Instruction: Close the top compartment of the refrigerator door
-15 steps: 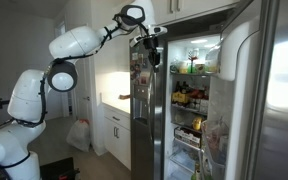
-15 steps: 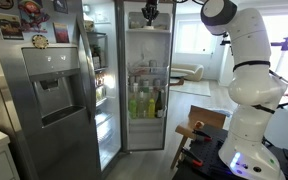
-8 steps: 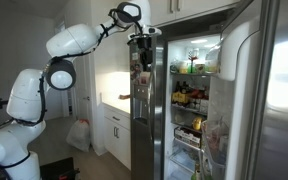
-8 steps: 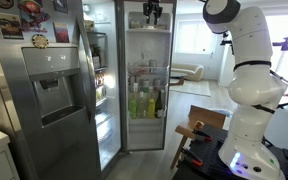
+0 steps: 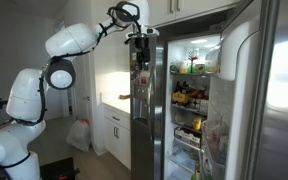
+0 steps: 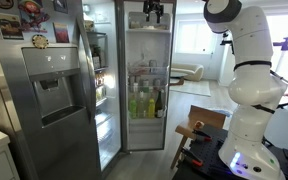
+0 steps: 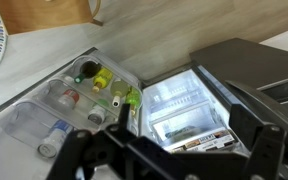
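Observation:
The refrigerator (image 5: 192, 90) stands open with its white interior lit. Its narrow steel refrigerator door (image 5: 144, 110) is swung out, and its inner face (image 6: 149, 50) shows bins of bottles. My gripper (image 5: 140, 47) (image 6: 152, 11) hangs at the very top of this door, by the top compartment. In the wrist view my gripper (image 7: 174, 152) is open, its dark fingers (image 7: 269, 150) spread wide with nothing between them. Below them I see a bright white compartment (image 7: 179, 100) holding a flat packet. Bottles (image 7: 94, 85) lie in a clear door bin beside it.
A wide door with a white moulded liner (image 5: 239, 80) stands open beside the interior. A steel door with an ice dispenser and magnets (image 6: 44, 90) fills one side. White cabinets (image 5: 114, 125), a bag on the floor (image 5: 79, 135) and a wooden stand (image 6: 194, 132) are nearby.
The gripper has gone from nearly shut to wide open. It has shifted slightly up and away from the top edge of the door.

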Motion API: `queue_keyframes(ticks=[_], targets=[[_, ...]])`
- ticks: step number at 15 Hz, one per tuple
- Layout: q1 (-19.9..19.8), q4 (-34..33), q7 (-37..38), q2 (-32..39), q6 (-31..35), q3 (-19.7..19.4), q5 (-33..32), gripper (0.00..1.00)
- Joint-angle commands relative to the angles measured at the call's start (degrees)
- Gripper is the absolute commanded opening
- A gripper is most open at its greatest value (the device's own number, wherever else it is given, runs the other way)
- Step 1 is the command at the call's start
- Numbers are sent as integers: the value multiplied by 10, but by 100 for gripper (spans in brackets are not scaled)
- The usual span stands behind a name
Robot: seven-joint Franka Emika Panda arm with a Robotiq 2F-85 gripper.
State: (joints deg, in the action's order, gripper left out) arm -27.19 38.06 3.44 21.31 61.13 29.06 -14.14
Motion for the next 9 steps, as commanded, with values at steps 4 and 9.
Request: queue_keyframes(ticks=[4,9], targets=[[0,1,0,3,-1,0,0,100],[0,1,0,4,-1,0,0,100]])
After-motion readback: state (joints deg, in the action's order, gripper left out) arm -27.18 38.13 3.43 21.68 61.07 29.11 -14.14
